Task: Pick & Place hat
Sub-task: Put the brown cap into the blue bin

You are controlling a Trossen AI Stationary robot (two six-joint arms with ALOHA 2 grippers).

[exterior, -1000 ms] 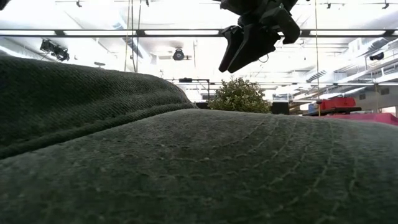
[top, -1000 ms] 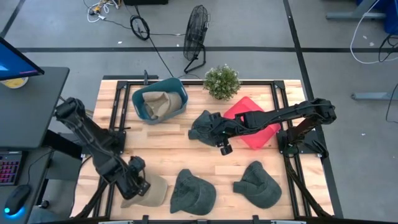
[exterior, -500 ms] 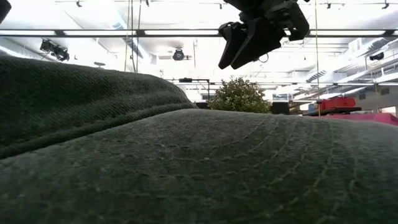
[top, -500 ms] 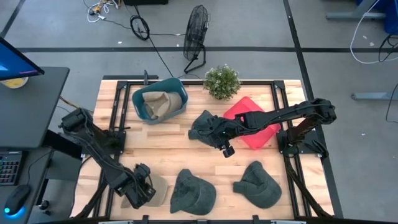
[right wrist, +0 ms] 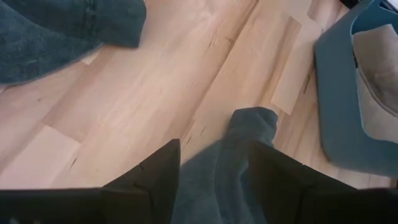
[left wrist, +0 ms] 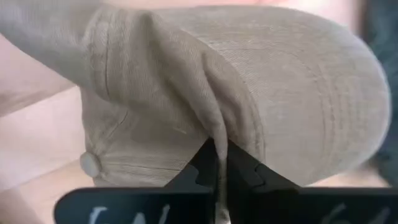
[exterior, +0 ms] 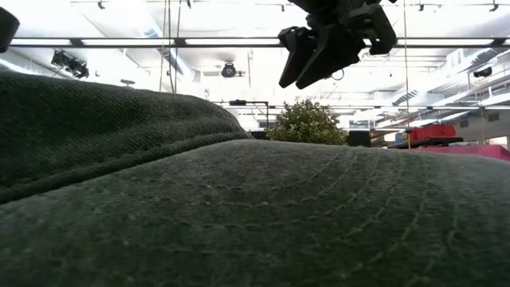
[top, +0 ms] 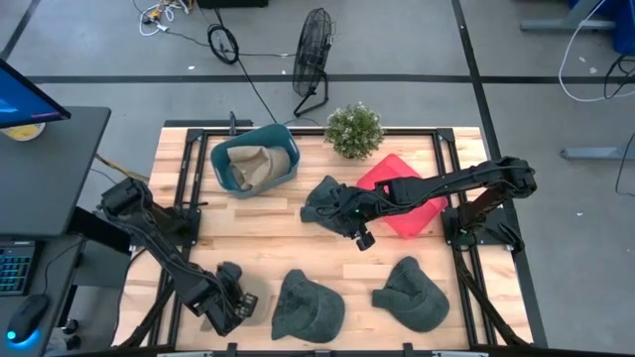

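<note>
Tan cloth sat pinched between the left gripper's fingers: the wrist view showed a fold of the beige hat squeezed tight between the two dark tips. Seen from above, that gripper lay at the front edge of the wooden surface, well away from the teal bin and just beside the nearest dark green hat. Over the last second the left arm had drawn down and forward over the beige hat, covering it in part, where a moment earlier much of the tan cloth lay in plain sight. That suggested the grasp was made and a lift toward the bin, which already held a beige hat, could come next.

The right gripper hovered above the surface, to the right of the bin and beside the red tray, its fingers spread with a dark hat beneath them. It had barely shifted, only edging slightly in the low view. A second green hat lay at the front, well apart from the bin.
</note>
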